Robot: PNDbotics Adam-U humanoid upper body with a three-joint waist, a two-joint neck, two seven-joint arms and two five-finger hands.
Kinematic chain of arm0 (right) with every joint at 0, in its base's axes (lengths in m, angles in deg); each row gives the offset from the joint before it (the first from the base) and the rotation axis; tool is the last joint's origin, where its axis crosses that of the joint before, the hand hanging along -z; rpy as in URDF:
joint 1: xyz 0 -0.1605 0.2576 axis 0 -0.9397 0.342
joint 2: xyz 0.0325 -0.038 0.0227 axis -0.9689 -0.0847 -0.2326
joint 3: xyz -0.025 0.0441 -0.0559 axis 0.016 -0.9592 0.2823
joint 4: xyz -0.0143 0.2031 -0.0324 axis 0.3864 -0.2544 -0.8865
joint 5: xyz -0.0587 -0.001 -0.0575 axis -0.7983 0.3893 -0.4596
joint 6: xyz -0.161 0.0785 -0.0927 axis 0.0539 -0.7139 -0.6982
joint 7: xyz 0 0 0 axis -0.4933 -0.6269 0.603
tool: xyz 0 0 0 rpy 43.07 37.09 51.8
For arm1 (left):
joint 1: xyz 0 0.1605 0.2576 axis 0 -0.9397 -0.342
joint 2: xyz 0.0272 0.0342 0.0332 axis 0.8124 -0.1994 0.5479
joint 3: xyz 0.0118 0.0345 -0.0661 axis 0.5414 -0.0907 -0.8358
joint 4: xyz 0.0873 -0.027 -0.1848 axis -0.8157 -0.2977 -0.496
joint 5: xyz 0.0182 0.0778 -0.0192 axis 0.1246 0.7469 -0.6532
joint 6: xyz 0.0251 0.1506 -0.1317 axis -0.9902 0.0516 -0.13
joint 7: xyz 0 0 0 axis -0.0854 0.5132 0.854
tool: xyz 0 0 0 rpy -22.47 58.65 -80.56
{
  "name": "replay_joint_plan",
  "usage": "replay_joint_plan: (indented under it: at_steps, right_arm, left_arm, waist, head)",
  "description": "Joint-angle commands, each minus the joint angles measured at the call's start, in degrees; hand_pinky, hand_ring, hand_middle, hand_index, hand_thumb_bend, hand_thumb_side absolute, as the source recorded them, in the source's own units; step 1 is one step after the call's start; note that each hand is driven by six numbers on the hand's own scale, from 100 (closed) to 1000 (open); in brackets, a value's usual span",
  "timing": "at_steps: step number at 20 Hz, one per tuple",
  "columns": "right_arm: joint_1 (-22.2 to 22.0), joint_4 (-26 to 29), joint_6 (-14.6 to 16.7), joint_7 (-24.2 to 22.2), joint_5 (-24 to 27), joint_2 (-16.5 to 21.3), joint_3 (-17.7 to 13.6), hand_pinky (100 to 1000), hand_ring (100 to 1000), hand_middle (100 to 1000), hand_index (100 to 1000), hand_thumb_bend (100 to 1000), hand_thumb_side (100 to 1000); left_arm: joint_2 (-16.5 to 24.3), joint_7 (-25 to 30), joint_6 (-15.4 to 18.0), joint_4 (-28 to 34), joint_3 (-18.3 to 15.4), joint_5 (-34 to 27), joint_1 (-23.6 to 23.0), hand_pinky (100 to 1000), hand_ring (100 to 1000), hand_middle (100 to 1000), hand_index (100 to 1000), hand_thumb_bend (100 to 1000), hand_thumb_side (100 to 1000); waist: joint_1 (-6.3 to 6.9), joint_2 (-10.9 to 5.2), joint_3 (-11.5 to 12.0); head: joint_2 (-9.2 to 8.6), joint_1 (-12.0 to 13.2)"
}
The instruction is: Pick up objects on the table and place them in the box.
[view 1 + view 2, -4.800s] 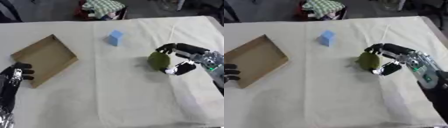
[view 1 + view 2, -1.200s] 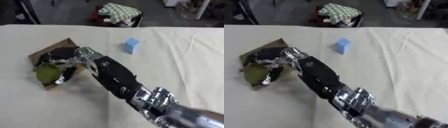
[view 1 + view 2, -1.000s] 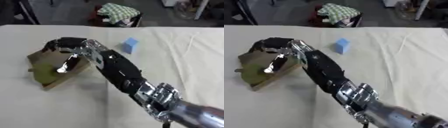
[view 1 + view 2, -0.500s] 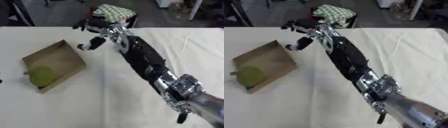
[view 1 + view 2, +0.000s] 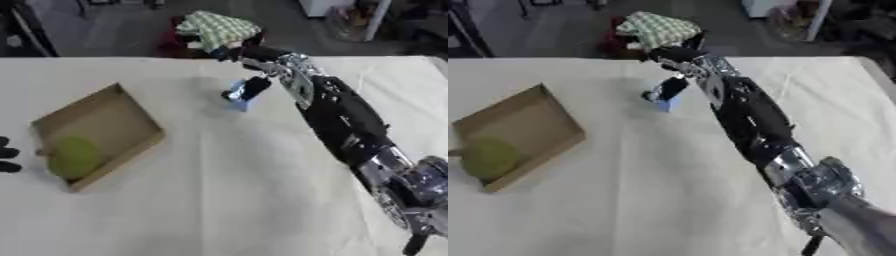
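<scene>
Green ball (image 5: 73, 156), one; blue block (image 5: 242, 101), one.

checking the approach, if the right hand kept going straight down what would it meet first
Most likely the blue block. The right hand hangs over it with fingers pointing mostly sideways, and nothing shows between them. How much gap remains is unclear, since the fingers overlap the block in both views.

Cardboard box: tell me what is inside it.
The cardboard box holds one round green object at its near corner. The floor under the object is hidden.
</scene>
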Motion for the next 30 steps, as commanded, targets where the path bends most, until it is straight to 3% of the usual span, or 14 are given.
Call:
replay_joint_plan:
  at_steps: [1, 5, 9, 11, 14, 16, 20, 30]
  right_arm:
    - [0.9, -1.1, -0.7, 0.2, -1.7, 1.7, -0.7, 833, 911, 939, 977, 365, 497]
    - [0.8, -2.9, -1.4, 0.2, -4.4, 1.5, -1.0, 802, 888, 935, 969, 358, 500]
    - [0.5, -4.0, -1.4, 0.1, -5.4, 1.4, -1.4, 646, 721, 882, 933, 315, 465]
    - [0.5, -3.8, -1.2, 0.7, -5.8, 1.5, -1.4, 534, 584, 767, 847, 242, 383]
    - [0.6, -2.5, -0.9, 3.3, -5.9, 1.6, -1.5, 420, 465, 555, 678, 100, 210]
    - [0.7, -1.0, -0.6, 5.8, -5.5, 1.6, -1.2, 399, 447, 502, 629, 100, 172]
    - [1.9, 2.9, 0.9, 8.8, -3.6, 1.0, 0.1, 398, 433, 475, 623, 100, 172]
    - [6.8, 5.7, 5.2, 4.8, 0.1, -6.7, 4.1, 449, 468, 490, 644, 100, 212]
  left_arm:
    - [0.9, -0.2, 0.0, 0.4, -0.5, 0.4, 0.3, 569, 623, 601, 648, 100, 740]
    - [1.0, -0.2, 0.0, 0.3, -0.5, 0.4, 0.2, 569, 624, 601, 648, 100, 740]
    - [1.0, -0.3, 0.0, 0.3, -0.5, 0.4, 0.1, 568, 624, 601, 648, 100, 740]
    - [1.0, -0.3, 0.0, 0.3, -0.5, 0.4, 0.1, 568, 624, 601, 648, 100, 740]
    - [1.1, -0.3, 0.0, 0.3, -0.6, 0.4, 0.1, 568, 624, 601, 648, 100, 739]
    - [1.1, -0.3, 0.0, 0.3, -0.5, 0.4, 0.1, 568, 624, 601, 648, 100, 739]
    - [1.1, -0.3, 0.0, 0.3, -0.5, 0.4, 0.1, 567, 624, 601, 648, 100, 738]
    - [0.6, 0.4, 0.1, 0.4, 0.3, -0.1, 0.3, 567, 629, 601, 648, 100, 736]
  waist:
    - [0.25, -1.19, -0.1]
    - [0.29, -1.14, -0.1]
    - [0.3, -1.08, -0.2]
    - [0.29, -1.07, -0.2]
    - [0.28, -1.07, -0.2]
    - [0.25, -1.08, -0.2]
    - [0.18, -1.15, 0.0]
    - [0.17, -1.4, 3.0]
  head:
    - [-0.47, 0.2]
    - [-0.2, 0.2]
    - [-0.09, 0.3]
    - [-0.03, 0.3]
    - [-0.05, 0.3]
    - [-0.02, 0.3]
    - [0.01, 0.2]
    - [0.16, -1.7]
